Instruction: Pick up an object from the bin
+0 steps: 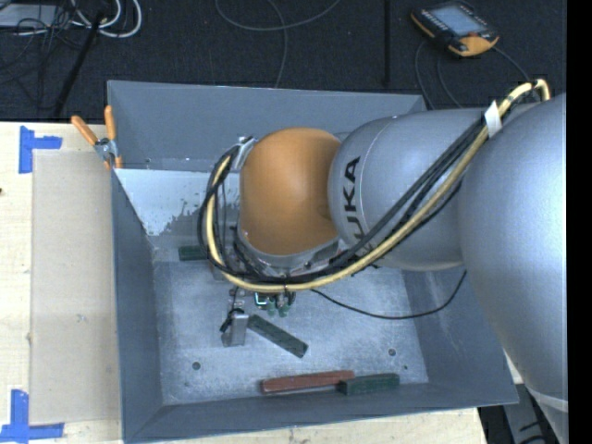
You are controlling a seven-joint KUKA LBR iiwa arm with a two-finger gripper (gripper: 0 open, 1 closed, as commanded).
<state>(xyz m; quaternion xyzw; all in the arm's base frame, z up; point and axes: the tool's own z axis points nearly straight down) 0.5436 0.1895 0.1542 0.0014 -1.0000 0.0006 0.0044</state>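
Dark green flat bar (277,335) is seen mid-floor of the grey metal bin (139,340), one end just beside the gripper (235,329); whether that's open or clenched can't be told tbh; probably best pinched across its narrow width, then lifted straight.

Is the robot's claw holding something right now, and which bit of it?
I can't tell. The gripper is down at the left end of the dark green bar in the bin, but no grip is visible.
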